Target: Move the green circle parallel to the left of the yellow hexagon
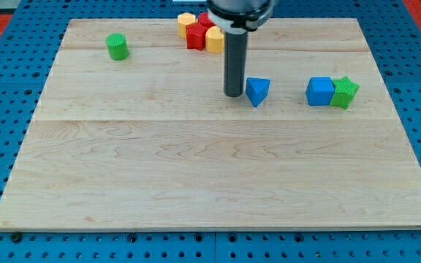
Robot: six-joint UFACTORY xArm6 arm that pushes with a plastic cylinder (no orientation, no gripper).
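Camera view: my tip point(233, 94), a bare rod with no end effector to open or close, stands just at 9 o'clock of the blue triangle point(257, 90). The green circle point(117, 47) sits untouched at 10 o'clock on the surface point(196, 175), well apart from the yellow hexagon point(186, 23) at 12 o'clock.

1 view only: it looks down at a slant from beyond the view's bottom edge of the wooden board point(210, 183), near enough that the board almost fills it.
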